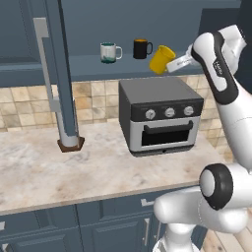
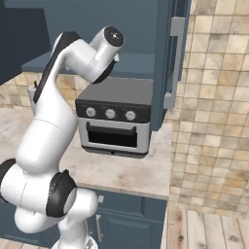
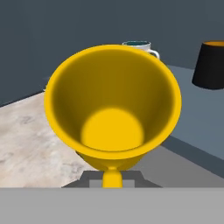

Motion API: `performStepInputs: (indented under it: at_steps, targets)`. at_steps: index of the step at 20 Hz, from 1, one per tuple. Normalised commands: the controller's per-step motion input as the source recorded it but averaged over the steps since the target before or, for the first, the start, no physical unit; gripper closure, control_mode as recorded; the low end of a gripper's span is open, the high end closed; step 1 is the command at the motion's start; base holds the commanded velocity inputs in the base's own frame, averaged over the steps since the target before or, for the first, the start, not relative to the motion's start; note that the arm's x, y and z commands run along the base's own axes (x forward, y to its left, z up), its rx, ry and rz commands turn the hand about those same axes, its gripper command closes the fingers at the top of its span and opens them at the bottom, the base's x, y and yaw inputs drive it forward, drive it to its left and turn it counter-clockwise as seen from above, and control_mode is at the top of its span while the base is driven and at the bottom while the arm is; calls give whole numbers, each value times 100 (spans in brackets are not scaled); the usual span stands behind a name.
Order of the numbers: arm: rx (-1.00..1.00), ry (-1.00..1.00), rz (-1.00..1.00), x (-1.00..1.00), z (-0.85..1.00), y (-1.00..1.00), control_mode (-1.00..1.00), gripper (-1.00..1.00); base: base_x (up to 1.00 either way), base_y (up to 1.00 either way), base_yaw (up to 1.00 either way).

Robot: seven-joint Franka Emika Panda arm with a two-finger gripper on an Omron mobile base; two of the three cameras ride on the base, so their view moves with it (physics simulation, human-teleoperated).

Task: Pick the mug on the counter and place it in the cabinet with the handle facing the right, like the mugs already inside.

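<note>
Right now my gripper (image 1: 172, 64) holds the mug (image 1: 161, 59) tilted in the air, closed on its handle, above the toaster oven (image 1: 160, 115) at the cabinet (image 1: 88, 66) shelf's edge. Just left stand the black mug (image 1: 142, 48) and white mug (image 1: 109, 52). The open door (image 1: 59, 74) hangs well left.

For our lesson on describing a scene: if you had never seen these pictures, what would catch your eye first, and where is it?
The bright yellow mug stands out, held tilted in the air by the gripper at the open cabinet, just right of the black mug and the white mug on its shelf. Below sits a grey toaster oven on the beige counter. The big white arm curves up on the right.
</note>
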Motion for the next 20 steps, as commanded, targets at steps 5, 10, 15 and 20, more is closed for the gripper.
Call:
performStepInputs:
  at_steps: [5,10,15,20]
  targets:
    - [0,0,0,29,0,-7,-100,100,0,0,0]
    - [0,0,0,27,0,-7,-100,100,0,0,0]
    - [0,0,0,26,0,-8,-100,100,0,0,0]
    - [0,0,0,29,0,-8,-100,100,0,0,0]
